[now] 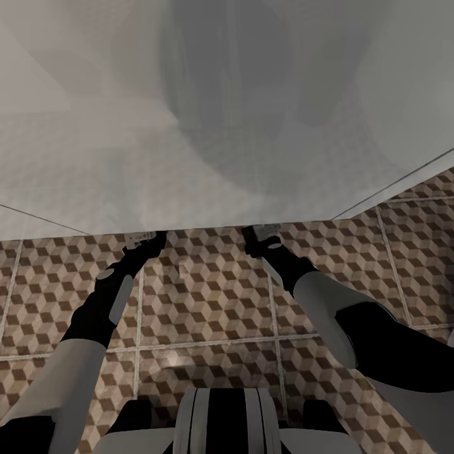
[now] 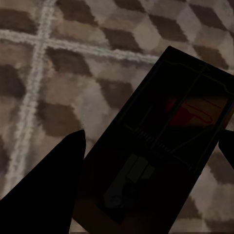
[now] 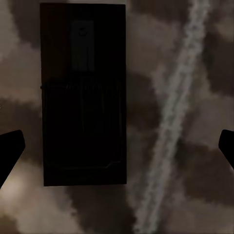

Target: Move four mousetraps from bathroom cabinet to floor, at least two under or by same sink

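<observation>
In the left wrist view a dark mousetrap (image 2: 161, 141) with a wire spring and a red mark is held at a slant above the cube-patterned bathroom floor (image 2: 73, 73). My left gripper (image 2: 152, 138) holds it between its fingers. The right wrist view has a second mousetrap (image 3: 83, 97) flat on the floor (image 3: 195, 161), beside a grout line. My right gripper (image 3: 122, 141) stands open above that trap, fingers (image 3: 10, 151) far apart. Seen from the head, both wrists (image 1: 145, 243) (image 1: 261, 239) reach under the front edge of a large white unit (image 1: 221, 126) with a rounded hollow, apparently the sink.
The white unit's front edge (image 1: 202, 225) hides both sets of fingertips from the head camera. Patterned floor tiles (image 1: 208, 302) run toward me and off to the right (image 1: 416, 221). My trunk (image 1: 221, 422) is at the bottom of the head view.
</observation>
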### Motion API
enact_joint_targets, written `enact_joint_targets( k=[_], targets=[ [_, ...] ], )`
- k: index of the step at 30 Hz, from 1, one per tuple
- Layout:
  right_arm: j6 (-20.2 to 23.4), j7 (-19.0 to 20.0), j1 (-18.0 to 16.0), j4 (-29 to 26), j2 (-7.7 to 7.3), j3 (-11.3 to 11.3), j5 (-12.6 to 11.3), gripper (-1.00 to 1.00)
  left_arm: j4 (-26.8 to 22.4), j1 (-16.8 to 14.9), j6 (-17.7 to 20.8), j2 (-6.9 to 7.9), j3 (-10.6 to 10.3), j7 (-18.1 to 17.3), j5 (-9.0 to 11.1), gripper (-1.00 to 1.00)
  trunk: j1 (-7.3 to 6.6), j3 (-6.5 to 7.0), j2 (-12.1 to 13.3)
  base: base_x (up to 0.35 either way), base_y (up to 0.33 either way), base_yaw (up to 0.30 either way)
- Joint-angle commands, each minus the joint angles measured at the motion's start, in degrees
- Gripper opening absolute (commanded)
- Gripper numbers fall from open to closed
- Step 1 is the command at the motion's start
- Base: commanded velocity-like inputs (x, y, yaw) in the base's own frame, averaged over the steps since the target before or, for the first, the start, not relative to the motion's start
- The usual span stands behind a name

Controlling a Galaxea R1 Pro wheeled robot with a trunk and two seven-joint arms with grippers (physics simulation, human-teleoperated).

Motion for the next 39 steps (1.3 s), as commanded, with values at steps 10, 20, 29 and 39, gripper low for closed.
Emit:
enact_joint_targets(
  k=[10,20,29,39],
  targets=[
    [0.43,-0.12,0.0,-0.28,0.01,0.17,0.41,1.0,1.86,-0.01,0.44,-0.08,0.12,-0.29,0.56,-1.0,-0.01,-0.03,-0.01,0.0,0.0,0.0],
    [0.43,-0.12,0.0,-0.31,0.01,0.17,0.41,1.0,2.89,-0.01,0.36,-0.1,0.12,-0.36,0.56,-1.0,-0.01,-0.03,-0.01,0.0,0.0,0.0],
    [0.38,-0.12,0.0,-0.37,0.01,0.17,0.41,1.0,2.67,-0.01,0.36,-0.1,0.12,-0.36,0.56,-1.0,-0.01,-0.03,-0.01,0.0,0.0,0.0],
    [0.34,-0.1,0.0,-0.48,0.01,0.17,0.41,1.0,3.12,-0.01,0.27,-0.1,0.05,-0.44,0.53,-1.0,-0.01,-0.03,-0.01,0.0,0.0,0.0]
  ],
)
